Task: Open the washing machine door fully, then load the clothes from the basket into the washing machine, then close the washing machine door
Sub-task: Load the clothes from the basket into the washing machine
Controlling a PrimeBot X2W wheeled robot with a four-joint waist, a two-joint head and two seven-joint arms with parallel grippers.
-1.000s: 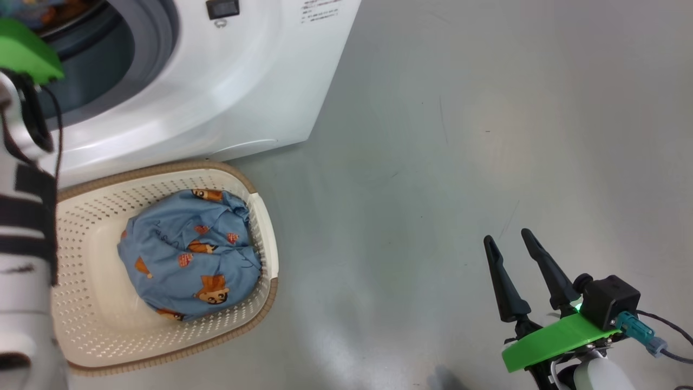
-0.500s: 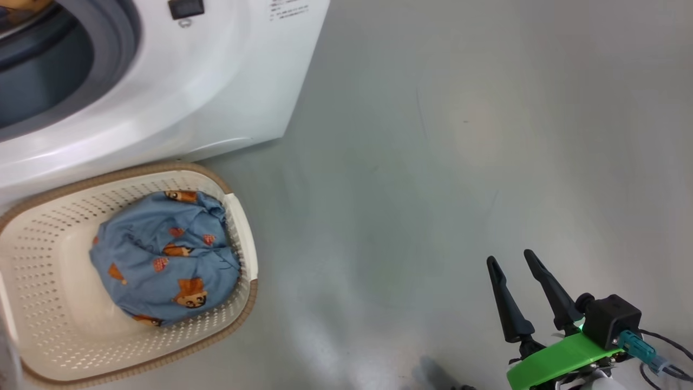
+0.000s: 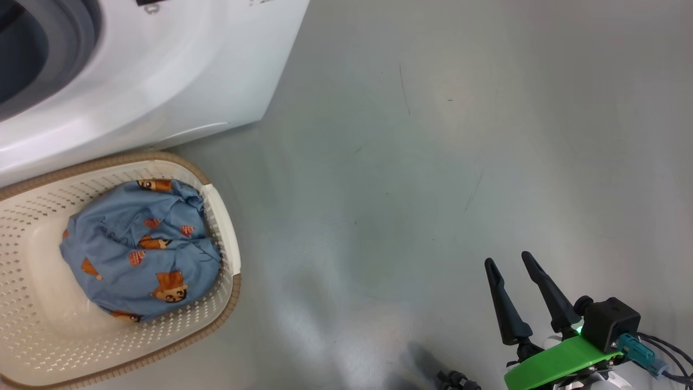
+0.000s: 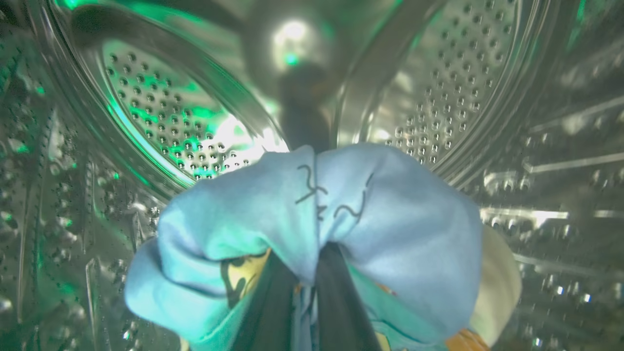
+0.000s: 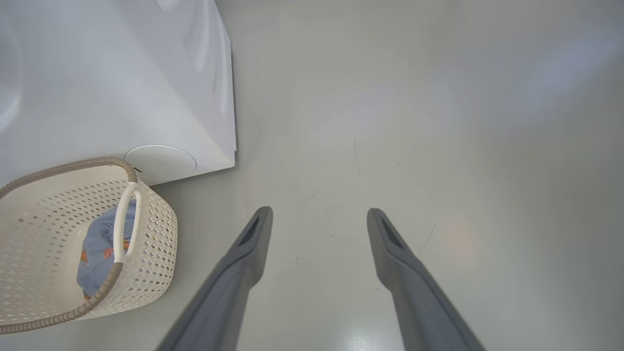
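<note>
The white washing machine [image 3: 162,81] stands at the upper left of the head view, its grey seal [image 3: 70,32] around the open mouth. The washing machine door is out of view. In the left wrist view my left gripper [image 4: 306,287] is inside the steel drum [image 4: 438,73], shut on a bunch of light blue clothes [image 4: 390,219] with a cream piece beside it. More blue printed clothes [image 3: 135,249] lie in the cream basket [image 3: 222,233] on the floor before the machine. My right gripper [image 3: 508,259] hangs open over bare floor, far right of the basket.
Grey floor [image 3: 433,162] spreads to the right of the machine and basket. In the right wrist view the open right gripper [image 5: 319,212] points over the floor, with the basket [image 5: 151,229] and the machine's corner [image 5: 224,146] to its left.
The head camera has turned, so machine and basket sit further left in the picture. My left forearm, at the left edge a second ago, has left the head view. The right gripper stays open.
</note>
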